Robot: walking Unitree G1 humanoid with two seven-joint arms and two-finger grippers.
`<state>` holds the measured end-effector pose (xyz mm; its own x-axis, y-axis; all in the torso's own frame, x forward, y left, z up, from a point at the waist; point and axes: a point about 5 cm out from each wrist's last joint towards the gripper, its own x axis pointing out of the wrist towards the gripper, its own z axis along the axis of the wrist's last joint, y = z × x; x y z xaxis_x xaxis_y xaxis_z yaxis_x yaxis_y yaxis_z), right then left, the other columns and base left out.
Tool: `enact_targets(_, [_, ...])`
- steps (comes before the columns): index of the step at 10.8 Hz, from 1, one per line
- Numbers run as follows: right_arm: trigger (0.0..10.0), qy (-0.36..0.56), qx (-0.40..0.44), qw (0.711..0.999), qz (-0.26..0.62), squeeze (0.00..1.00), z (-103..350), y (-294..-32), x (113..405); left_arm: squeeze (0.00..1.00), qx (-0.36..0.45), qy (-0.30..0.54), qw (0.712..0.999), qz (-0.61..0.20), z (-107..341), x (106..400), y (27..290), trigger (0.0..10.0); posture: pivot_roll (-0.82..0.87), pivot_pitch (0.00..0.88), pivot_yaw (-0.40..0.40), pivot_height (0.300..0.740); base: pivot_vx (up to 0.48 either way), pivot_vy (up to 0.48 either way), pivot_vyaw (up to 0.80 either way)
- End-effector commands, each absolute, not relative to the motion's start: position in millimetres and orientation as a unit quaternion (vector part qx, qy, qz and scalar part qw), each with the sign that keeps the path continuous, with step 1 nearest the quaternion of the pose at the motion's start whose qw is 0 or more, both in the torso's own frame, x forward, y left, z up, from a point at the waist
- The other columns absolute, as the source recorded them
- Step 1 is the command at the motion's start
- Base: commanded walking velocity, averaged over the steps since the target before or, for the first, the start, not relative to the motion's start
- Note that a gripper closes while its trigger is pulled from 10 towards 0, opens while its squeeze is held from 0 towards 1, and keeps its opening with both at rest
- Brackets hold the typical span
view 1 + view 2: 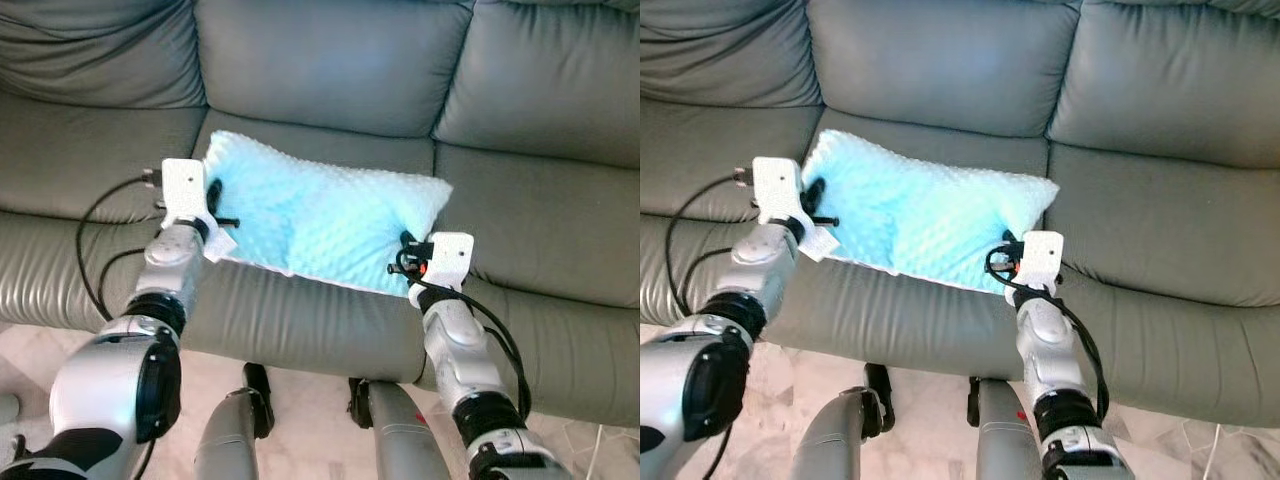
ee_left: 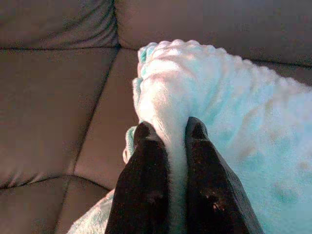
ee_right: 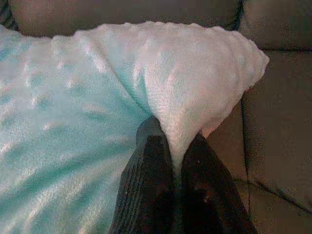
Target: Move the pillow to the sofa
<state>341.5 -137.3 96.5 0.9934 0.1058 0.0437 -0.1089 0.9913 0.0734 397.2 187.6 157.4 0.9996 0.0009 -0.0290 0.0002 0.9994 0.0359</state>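
A soft, dimpled, pale-blue plush pillow [image 1: 320,215] lies on the middle seat cushion of a grey leather sofa [image 1: 340,70], its front edge near the seat's front. The left end effector [image 2: 168,141] is closed, pinching a fold at one end of the pillow; the right end effector [image 3: 175,146] is closed on a fold at the other end. Risk: pulling back before releasing would likely drag the light pillow off the smooth leather; the plush may also snag on the fingers.

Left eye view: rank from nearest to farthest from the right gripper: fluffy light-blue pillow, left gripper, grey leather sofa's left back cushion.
1. Fluffy light-blue pillow, pinched by the right gripper.
2. Left gripper, at the pillow's opposite edge.
3. Grey leather sofa's left back cushion, far upper left.
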Motion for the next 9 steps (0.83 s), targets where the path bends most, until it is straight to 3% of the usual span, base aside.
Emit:
enact_targets(1, [10.0, 0.009, 0.043, 0.998, 0.054, 0.19, 79.2, -140.9, 333.4, 0.42, 0.023, 0.030, 0.999, 0.026, 148.2, 392.5, 199.1, 10.0, -0.21, 0.496, 0.022, 0.740, 0.000, 0.000, 0.00])
enact_targets(2, [10.0, 0.013, 0.042, 0.998, 0.052, 1.00, 76.7, -143.0, 332.5, 0.49, 0.030, 0.030, 0.998, 0.036, 147.2, 391.5, 202.5, 10.0, -0.20, 0.497, 0.023, 0.740, 0.000, 0.000, 0.00])
enact_targets(3, [10.0, 0.020, 0.045, 0.997, 0.054, 1.00, 71.9, -145.6, 330.1, 1.00, 0.038, 0.029, 0.997, 0.058, 145.7, 389.2, 210.6, 10.0, -0.20, 0.499, 0.022, 0.740, 0.000, 0.000, 0.00])
enact_targets(9, [10.0, 0.042, 0.044, 0.996, 0.059, 1.00, 53.5, -154.9, 317.1, 1.00, 0.052, 0.033, 0.995, 0.078, 140.6, 385.9, 215.9, 10.0, -0.19, 0.494, 0.023, 0.740, 0.000, 0.000, 0.00])
